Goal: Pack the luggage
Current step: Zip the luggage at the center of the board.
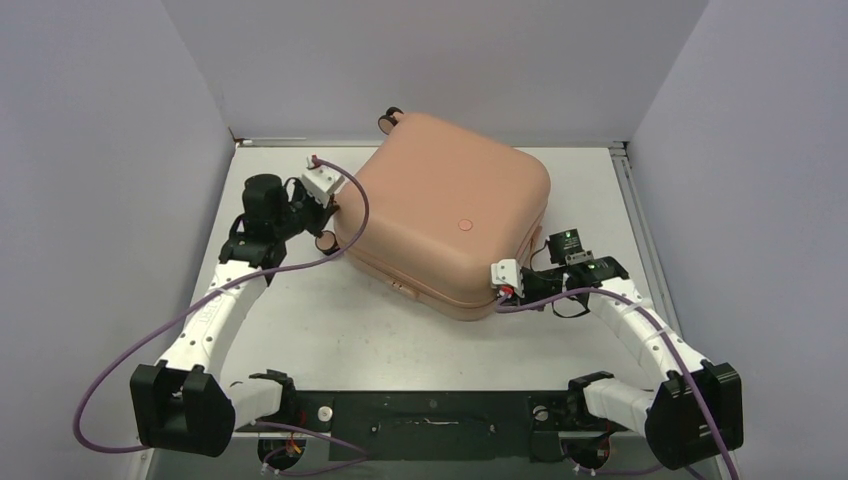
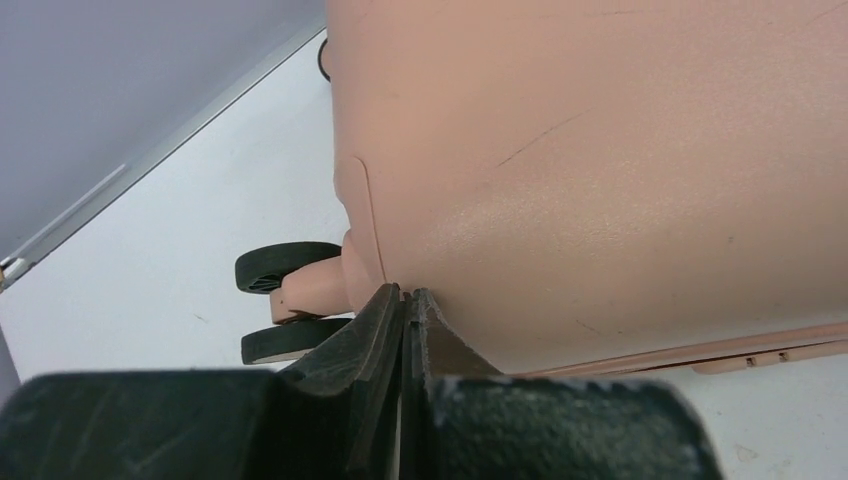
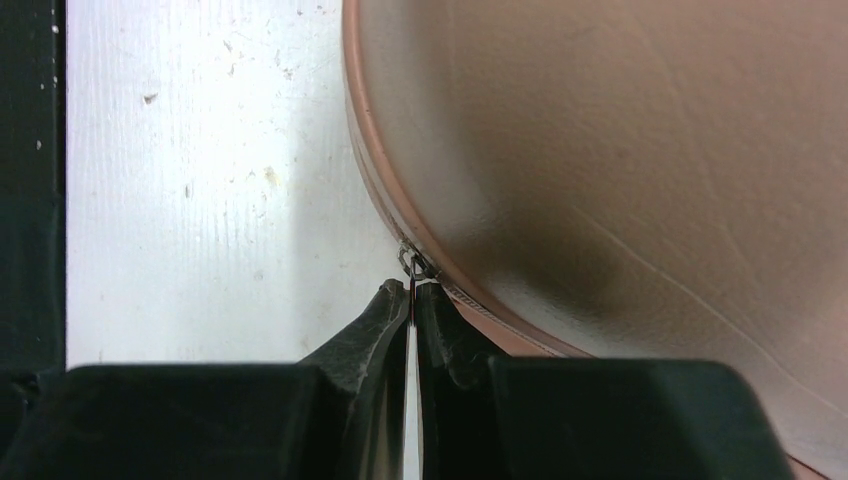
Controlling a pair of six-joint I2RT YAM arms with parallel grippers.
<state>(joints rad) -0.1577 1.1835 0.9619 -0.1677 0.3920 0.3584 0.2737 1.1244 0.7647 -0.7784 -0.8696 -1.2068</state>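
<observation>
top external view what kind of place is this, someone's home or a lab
Most likely a robotics lab test cell, not a home: a white table boxed in by plain grey-lilac panels, two robot arms bolted at its near edge, and a closed peach-pink suitcase on it.

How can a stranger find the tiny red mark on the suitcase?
Find the peach-pink hard-shell suitcase lying closed on the white table. On its broad top face, near the middle, sits a tiny round red logo. It is the only red spot on that shell.
</observation>
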